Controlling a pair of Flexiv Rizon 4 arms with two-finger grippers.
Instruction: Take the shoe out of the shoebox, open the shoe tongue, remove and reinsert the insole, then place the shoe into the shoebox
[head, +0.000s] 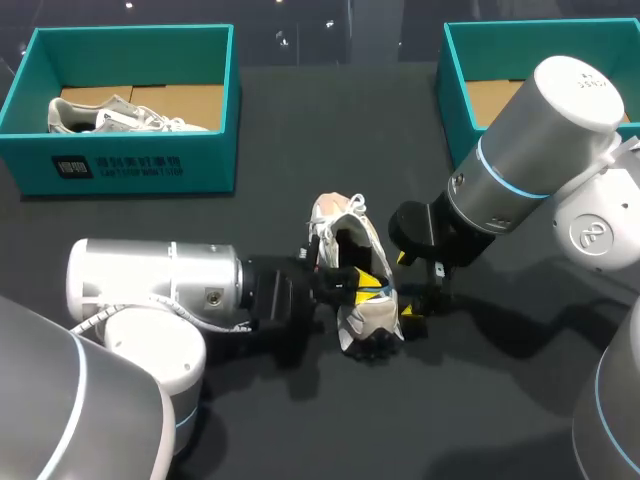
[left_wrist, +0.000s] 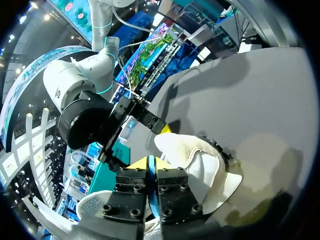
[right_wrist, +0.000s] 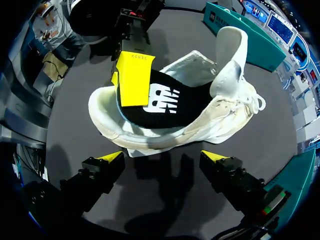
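**Shoes, qty 2.**
- Item 1: white shoe (head: 362, 318) lying on the dark worktop (head: 300, 120), mid-table betw. my two arms and outside both boxes. Its tongue (right_wrist: 231, 55) stands up and away from the opening, and the laces (right_wrist: 255, 102) hang loose at the side.
- Item 2: second white shoe (head: 110, 115) lying inside the L shoebox.

**Insole, qty 1.** Black insole (right_wrist: 170, 105) w/ a white mark, sitting in the shoe on the worktop. I see its heel end raised above the heel wall, pale blue edge showing.

**Shoeboxes, qty 2, teal, both at the far side of the worktop.**
- L shoebox (head: 130, 160) is in the far left corner.
- R shoebox (head: 455, 90) is in the far right corner. I can't tell what it holds.

**End effectors, qty 2.**
- L end effector (head: 368, 284) comes in from the left at the shoe's heel. Its fingers are together, pinching the heel end of the insole, one yellow pad (right_wrist: 135, 75) on top.
- R end effector (right_wrist: 164, 161) sits just beside the shoe on the right, low over the worktop. Its fingers are wide apart w/ nothing betw. them, and it isn't touching the shoe.

**Obstructions.**
- The L end effector covers the heel opening in the head view.
- My R arm hides part of the R shoebox.
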